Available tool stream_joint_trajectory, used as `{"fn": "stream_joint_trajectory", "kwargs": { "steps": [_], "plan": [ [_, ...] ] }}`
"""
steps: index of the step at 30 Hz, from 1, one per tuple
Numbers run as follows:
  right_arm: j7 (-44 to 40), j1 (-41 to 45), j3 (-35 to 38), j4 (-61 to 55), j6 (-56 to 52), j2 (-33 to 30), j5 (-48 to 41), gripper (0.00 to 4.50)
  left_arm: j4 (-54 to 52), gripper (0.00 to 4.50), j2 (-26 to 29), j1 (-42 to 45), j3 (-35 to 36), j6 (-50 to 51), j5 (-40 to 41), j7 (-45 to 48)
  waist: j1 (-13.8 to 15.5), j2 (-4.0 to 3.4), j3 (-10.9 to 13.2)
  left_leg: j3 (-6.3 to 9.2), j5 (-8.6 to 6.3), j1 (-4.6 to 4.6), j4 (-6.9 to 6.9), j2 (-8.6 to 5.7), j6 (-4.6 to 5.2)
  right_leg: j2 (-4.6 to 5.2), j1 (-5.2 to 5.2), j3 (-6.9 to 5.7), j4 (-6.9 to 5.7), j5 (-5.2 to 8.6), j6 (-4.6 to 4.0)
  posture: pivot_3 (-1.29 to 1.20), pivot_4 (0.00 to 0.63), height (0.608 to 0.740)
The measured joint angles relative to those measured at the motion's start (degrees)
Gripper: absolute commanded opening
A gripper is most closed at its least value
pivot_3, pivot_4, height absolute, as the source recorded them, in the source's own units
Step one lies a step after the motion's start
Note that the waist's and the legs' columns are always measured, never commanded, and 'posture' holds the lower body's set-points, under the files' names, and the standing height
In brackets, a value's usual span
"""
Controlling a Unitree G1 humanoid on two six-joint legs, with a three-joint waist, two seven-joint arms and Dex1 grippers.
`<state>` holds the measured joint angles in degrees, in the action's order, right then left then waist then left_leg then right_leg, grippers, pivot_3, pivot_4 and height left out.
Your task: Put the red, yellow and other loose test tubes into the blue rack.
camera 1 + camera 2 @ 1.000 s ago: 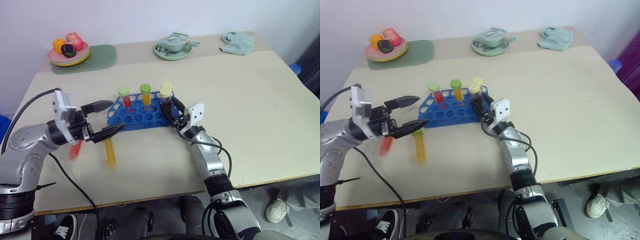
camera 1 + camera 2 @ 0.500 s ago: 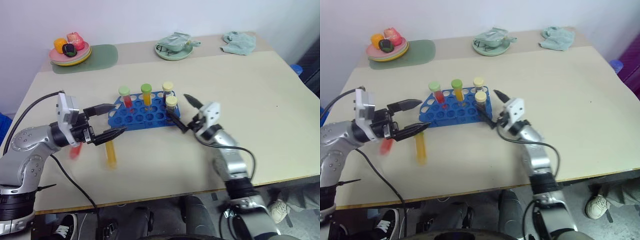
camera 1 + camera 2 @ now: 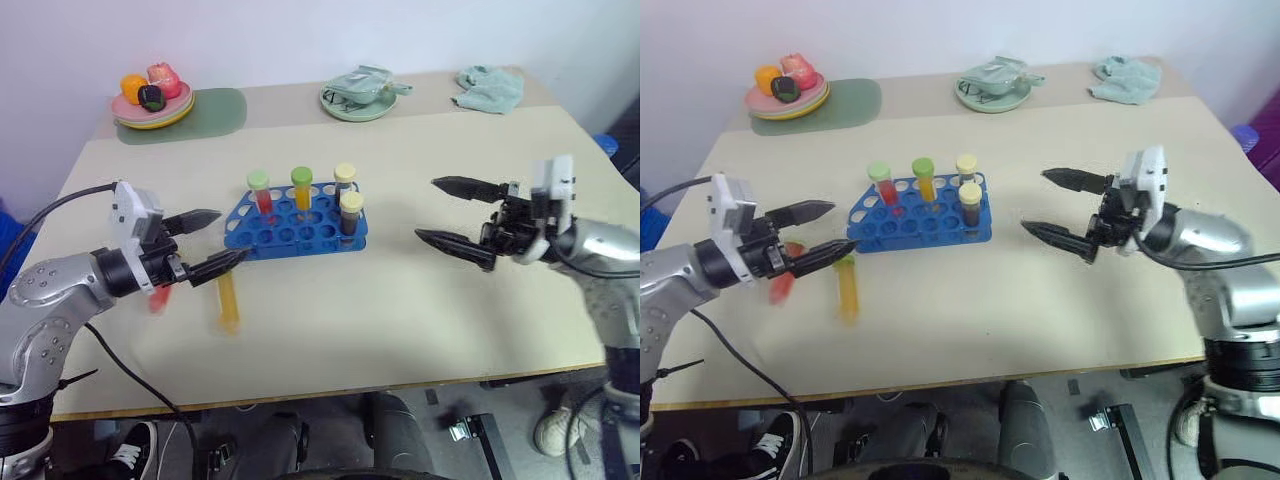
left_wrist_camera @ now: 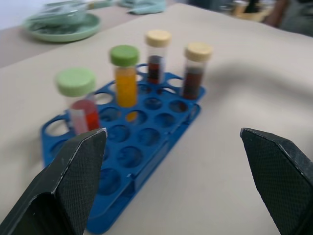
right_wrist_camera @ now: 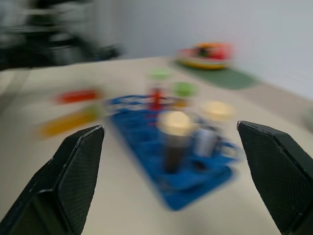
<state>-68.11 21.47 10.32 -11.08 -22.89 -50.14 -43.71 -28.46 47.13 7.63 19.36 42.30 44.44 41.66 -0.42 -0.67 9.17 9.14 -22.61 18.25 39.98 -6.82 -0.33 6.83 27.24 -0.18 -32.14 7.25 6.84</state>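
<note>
1. My right gripper (image 3: 462, 216) hangs above the table (image 3: 480, 140), well to the right of the blue rack (image 3: 295, 228). Its fingers are spread wide with nothing between them, tips pointing toward the rack.
2. My left gripper (image 3: 217, 241) sits just left of the rack's near-left corner, fingers apart and empty, tips aimed at the rack.
3. The rack lies near the table's middle, long side running left to right. Four tubes stand upright in it.
4. Along the rack's far row I read, left to right, a red tube with green cap (image 3: 262, 194), a yellow-orange tube with green cap (image 3: 302, 190) and a cream-capped tube (image 3: 344, 181). That last one's contents are dark.
5. A dark tube with cream cap (image 3: 351, 214) stands at the rack's right end, in the near row.
6. A loose yellow tube (image 3: 228, 304) lies flat on the table, just in front of the rack's left end, long axis running near to far.
7. A loose red tube (image 3: 781, 285) lies farther left of the rack, partly hidden by my left gripper.
</note>
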Motion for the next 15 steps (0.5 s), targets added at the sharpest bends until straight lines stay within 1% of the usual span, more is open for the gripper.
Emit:
{"fn": "stream_joint_trajectory", "kwargs": {
  "steps": [2,4,8,12,13,14,15],
  "plan": [
    [-5.4,0.0,-0.6,-0.1,-1.3,-3.3,-0.4,4.44,-2.5,4.5,1.4,-1.1,0.6,4.5,0.1,-4.2,0.0,-0.01,0.0,-0.05,-0.01,0.0,0.0,0.0,0.02,0.0,0.01,0.0,0.0,0.0,0.0,0.0,0.15,0.74],
    [-9.7,0.0,-0.8,-0.2,-0.7,-5.1,0.0,4.44,-4.4,4.5,1.5,-1.2,2.0,10.3,1.7,-9.3,0.1,0.02,0.0,-0.05,-0.01,0.0,0.0,0.02,0.02,0.0,0.01,0.0,0.0,0.0,0.0,0.0,0.15,0.74],
    [-12.3,1.6,-3.2,-0.2,-0.6,-4.9,0.9,4.44,-8.1,4.5,1.4,0.9,2.5,21.4,5.5,-18.8,0.1,0.05,0.0,-0.07,-0.02,-0.01,0.02,0.02,0.0,0.0,0.02,0.0,-0.03,0.0,0.01,0.0,0.15,0.74],
    [-12.7,4.1,-3.9,0.7,0.2,-3.1,2.5,4.44,-10.3,4.5,-3.5,6.3,6.4,35.3,12.7,-30.8,0.7,0.07,0.0,-0.06,-0.04,-0.02,0.04,0.02,-0.05,0.0,0.02,0.0,-0.06,-0.01,0.01,0.0,0.15,0.74],
    [-12.8,4.2,-4.3,1.0,0.5,-2.7,2.8,4.44,-10.7,4.5,-4.4,6.7,6.8,37.7,13.8,-32.5,0.8,0.07,0.0,-0.06,-0.05,-0.02,0.04,0.02,-0.06,0.0,0.02,0.0,-0.08,-0.01,0.01,0.0,0.15,0.74],
    [-12.9,4.2,-4.9,1.7,0.7,-2.5,3.3,4.44,-11.5,4.5,-7.4,7.9,8.2,42.2,15.1,-35.9,1.0,0.05,0.0,-0.07,-0.05,-0.02,0.04,0.0,-0.06,0.01,0.02,0.01,-0.07,-0.01,0.01,0.0,0.15,0.74],
    [-13.0,4.2,-5.2,2.2,0.8,-2.1,3.6,4.44,-11.9,4.5,-9.2,8.6,8.9,44.4,15.7,-37.7,1.1,0.08,0.0,-0.07,-0.05,-0.01,0.07,0.0,-0.06,0.01,0.03,0.01,-0.07,-0.01,0.01,0.0,0.15,0.74]
  ]
}}
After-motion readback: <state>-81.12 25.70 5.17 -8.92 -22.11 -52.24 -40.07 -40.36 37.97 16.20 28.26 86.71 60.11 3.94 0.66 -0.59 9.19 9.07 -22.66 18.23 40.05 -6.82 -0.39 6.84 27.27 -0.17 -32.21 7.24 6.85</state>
